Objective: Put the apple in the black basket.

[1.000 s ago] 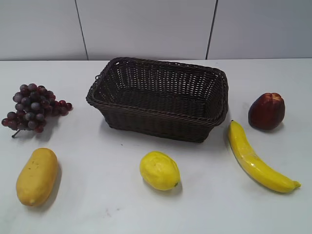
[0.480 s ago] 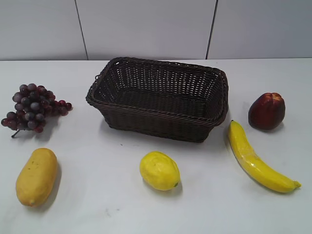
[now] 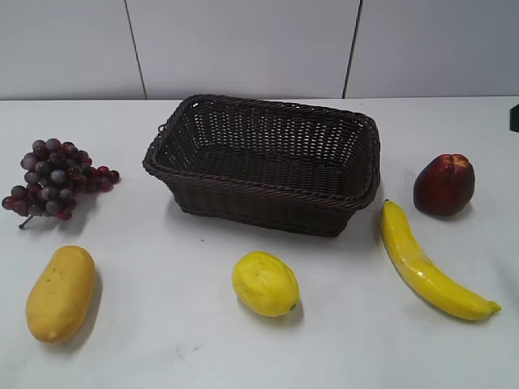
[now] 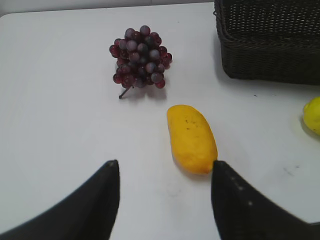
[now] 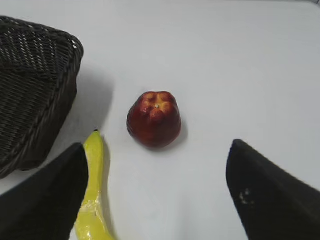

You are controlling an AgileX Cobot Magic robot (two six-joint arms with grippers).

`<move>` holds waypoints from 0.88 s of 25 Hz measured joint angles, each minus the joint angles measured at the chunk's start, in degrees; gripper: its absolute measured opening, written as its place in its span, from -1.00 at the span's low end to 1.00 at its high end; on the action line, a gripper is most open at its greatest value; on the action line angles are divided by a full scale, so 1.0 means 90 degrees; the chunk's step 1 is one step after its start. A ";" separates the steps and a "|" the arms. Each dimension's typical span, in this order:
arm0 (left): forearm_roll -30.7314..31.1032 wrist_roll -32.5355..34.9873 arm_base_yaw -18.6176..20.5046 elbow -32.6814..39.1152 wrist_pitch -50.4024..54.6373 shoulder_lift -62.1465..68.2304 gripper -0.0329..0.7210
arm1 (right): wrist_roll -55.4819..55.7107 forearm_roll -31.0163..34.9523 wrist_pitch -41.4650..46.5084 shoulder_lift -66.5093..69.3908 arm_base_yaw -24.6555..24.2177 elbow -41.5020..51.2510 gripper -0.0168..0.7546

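The dark red apple (image 3: 443, 184) stands on the white table to the right of the black basket (image 3: 263, 190), apart from it. In the right wrist view the apple (image 5: 154, 119) lies ahead of my open, empty right gripper (image 5: 157, 145), a little beyond the fingertips, with the basket's corner (image 5: 35, 90) at the left. My left gripper (image 4: 165, 162) is open and empty above the table, near a yellow mango. Neither gripper shows in the exterior view, apart from a dark sliver (image 3: 515, 117) at the right edge.
A banana (image 3: 426, 263) lies just in front of the apple and shows beside my right gripper's left finger (image 5: 92, 200). A lemon (image 3: 265, 283) sits in front of the basket. A mango (image 3: 61, 292) and a grape bunch (image 3: 53, 178) are at the left.
A small dark piece has come into the exterior view at its right edge. The fruit and the basket have not moved.
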 joint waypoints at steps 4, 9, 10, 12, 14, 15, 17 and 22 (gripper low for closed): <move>-0.0004 0.0000 0.0000 0.0000 0.0000 0.0000 0.24 | 0.0012 0.0000 0.0507 0.1774 0.0000 -0.1193 0.77; -0.0011 0.0000 0.0000 0.0000 0.0000 0.0000 0.24 | 0.0118 0.0000 0.1320 0.3457 0.0000 -0.2512 0.77; -0.0011 0.0000 0.0000 0.0000 0.0000 0.0000 0.24 | 0.0126 0.0000 0.1459 0.3745 0.0000 -0.2756 0.77; -0.0018 0.0000 0.0000 0.0000 0.0000 0.0000 0.24 | 0.0132 0.0000 0.1708 0.4201 0.0000 -0.3134 0.77; -0.0018 0.0000 0.0000 0.0000 0.0000 0.0000 0.24 | 0.0168 0.0000 0.1803 0.4590 0.0000 -0.3426 0.77; -0.0018 0.0000 0.0000 0.0000 0.0000 0.0000 0.24 | 0.0211 -0.0014 0.1809 0.4723 0.0000 -0.3512 0.76; -0.0018 0.0000 0.0000 0.0000 0.0000 0.0000 0.24 | 0.0273 -0.0029 0.1820 0.4980 0.0000 -0.3581 0.75; -0.0018 0.0000 0.0000 0.0000 0.0000 0.0000 0.24 | 0.0306 -0.0023 0.1978 0.5305 0.0000 -0.3625 0.69</move>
